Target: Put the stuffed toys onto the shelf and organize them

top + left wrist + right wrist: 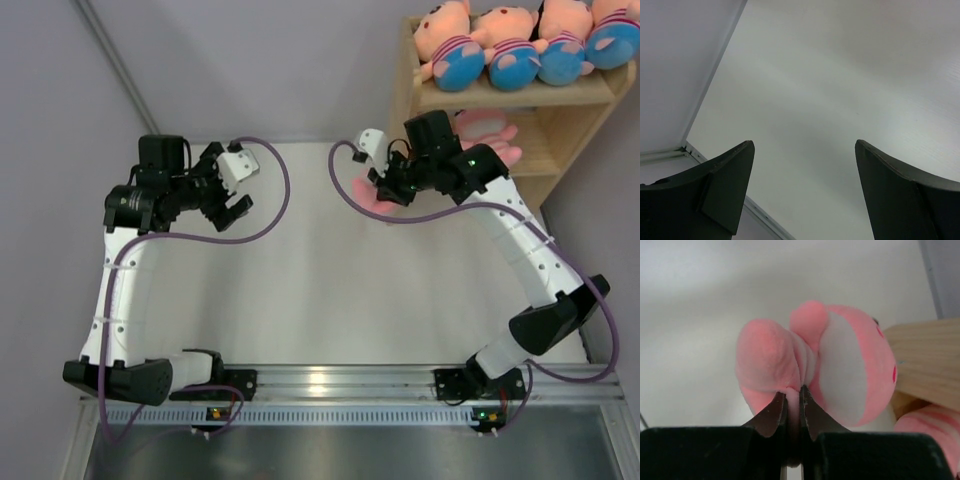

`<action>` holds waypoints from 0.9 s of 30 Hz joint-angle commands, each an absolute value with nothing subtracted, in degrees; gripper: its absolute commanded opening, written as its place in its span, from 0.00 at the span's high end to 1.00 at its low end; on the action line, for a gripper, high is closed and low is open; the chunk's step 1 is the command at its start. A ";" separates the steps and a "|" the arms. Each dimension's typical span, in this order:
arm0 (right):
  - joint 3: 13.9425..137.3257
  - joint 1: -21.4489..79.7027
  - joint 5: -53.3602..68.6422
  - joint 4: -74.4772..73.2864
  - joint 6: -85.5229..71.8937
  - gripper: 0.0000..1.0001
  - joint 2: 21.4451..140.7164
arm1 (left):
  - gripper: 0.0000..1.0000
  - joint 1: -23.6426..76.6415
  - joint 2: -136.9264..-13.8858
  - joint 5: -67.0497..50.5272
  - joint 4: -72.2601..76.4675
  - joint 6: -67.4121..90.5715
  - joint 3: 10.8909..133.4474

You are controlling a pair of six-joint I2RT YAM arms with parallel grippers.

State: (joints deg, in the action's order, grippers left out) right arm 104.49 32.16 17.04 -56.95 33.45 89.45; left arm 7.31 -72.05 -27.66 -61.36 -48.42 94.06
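Note:
My right gripper (793,390) is shut on a fold of a pink and white stuffed toy (850,365), pinched thin between the jaws. From the top camera that toy (368,202) hangs under the right gripper (384,186), over the table just left of the shelf (560,96). Several peach-faced toys (505,45) with blue bottoms lie in a row on the shelf's top tier. Another pink toy (488,128) lies on the lower tier. My left gripper (805,145) is open with only bare table between its fingers. It hovers at the far left (243,186).
The wooden side of the shelf (927,355) is close on the right in the right wrist view, with a pink striped toy (935,432) below it. The white table's left rim (715,170) runs under the left gripper. A grey wall stands behind.

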 commanded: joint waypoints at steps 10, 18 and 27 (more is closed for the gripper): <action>88.97 25.59 1.69 -80.16 47.73 1.00 76.73 | 0.13 7.47 -73.65 -27.95 -60.21 -48.34 96.32; 76.11 14.95 -23.09 -75.06 48.95 1.00 75.50 | 0.13 7.56 -74.71 -28.92 -60.29 -48.69 97.03; 67.97 9.76 -40.89 -45.05 81.53 1.00 63.39 | 0.13 8.09 -75.76 -29.27 -60.29 -48.96 96.85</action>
State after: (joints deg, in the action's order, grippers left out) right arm 71.66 11.00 -34.22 -61.78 60.16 70.52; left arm 7.66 -75.40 -27.83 -61.41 -48.36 94.78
